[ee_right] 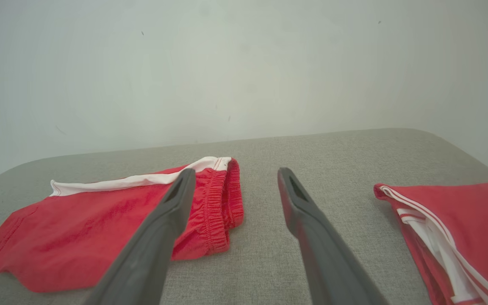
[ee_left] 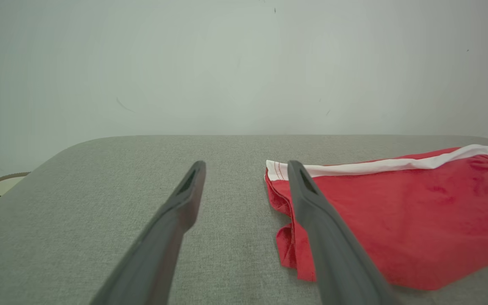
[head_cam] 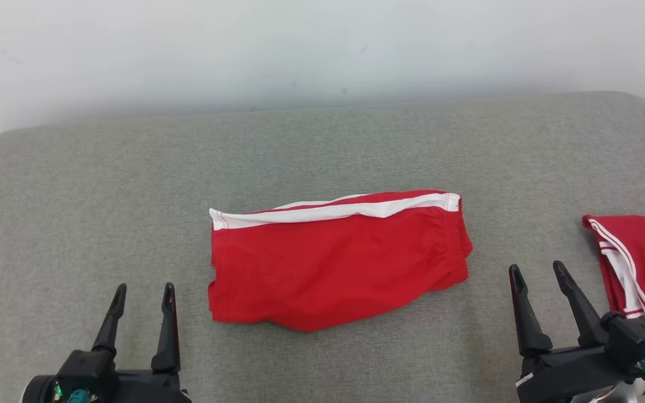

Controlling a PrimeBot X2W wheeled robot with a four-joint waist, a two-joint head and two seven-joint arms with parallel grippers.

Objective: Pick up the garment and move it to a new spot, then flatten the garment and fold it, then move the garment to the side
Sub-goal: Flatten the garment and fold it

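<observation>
Red shorts (head_cam: pixel 336 263) lie mid-counter (head_cam: pixel 104 196), long axis left–right, ahead of and between the arms. Hem end faces left jaws, waistband end faces right jaws, seemingly the nearer pair. Both pairs spread wide, empty. Shorts folded flat, white stripe along far edge. Second red garment (head_cam: pixel 641 263) far right.

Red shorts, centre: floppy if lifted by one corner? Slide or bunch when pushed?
Probably floppy and light: the red shorts lie thin, with soft wrinkles and a curled hem. Pushed, they may bunch rather than slide, since the grey cloth surface looks textured.
</observation>
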